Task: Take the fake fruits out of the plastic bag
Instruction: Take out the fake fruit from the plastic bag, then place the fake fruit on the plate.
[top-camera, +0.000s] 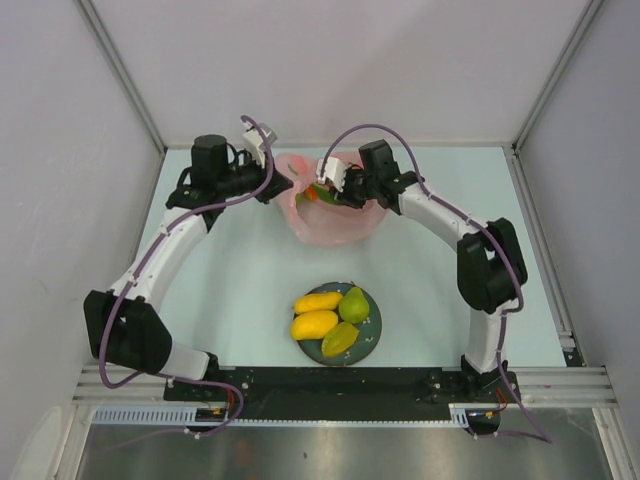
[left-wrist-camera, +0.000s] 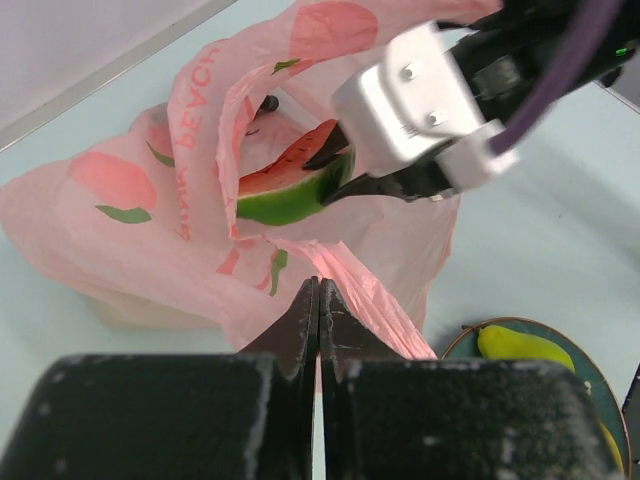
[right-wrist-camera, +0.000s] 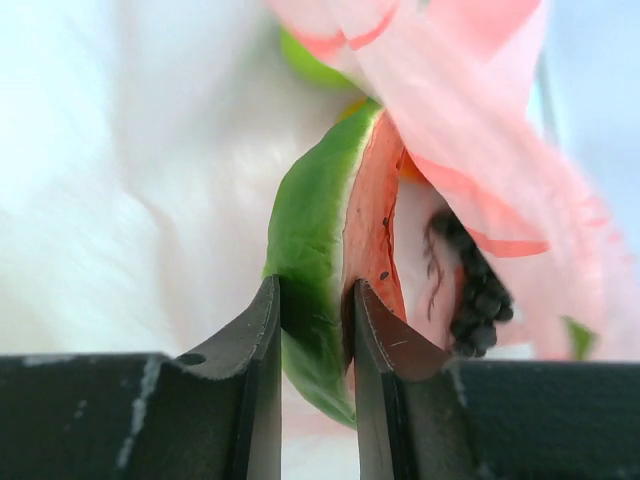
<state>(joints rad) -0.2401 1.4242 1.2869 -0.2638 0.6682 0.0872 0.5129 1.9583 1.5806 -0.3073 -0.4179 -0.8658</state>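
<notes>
near the table's front edge, four fake fruits (top-camera: 335, 318) rest on the plate (top-camera: 371, 340). farther back, the left gripper (left-wrist-camera: 318, 312) pinches the plastic bag (left-wrist-camera: 140, 210) (its rim); the right gripper (right-wrist-camera: 315, 325) clamps the watermelon slice (right-wrist-camera: 325, 250) inside, ready to lift clear.

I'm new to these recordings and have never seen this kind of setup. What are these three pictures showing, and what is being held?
Two robot arms are bolted at the near edge of a table. One picture looks down from above; the other two come from cameras on each wrist. On the table lie a pink plastic bag and a dark plate carrying four fruits: two yellow mangoes, a green pear and a greenish star fruit. The left hand is shut on a fold of the bag, holding it. The right hand reaches into the bag and grips a watermelon slice. Dark grapes show inside the bag.
</notes>
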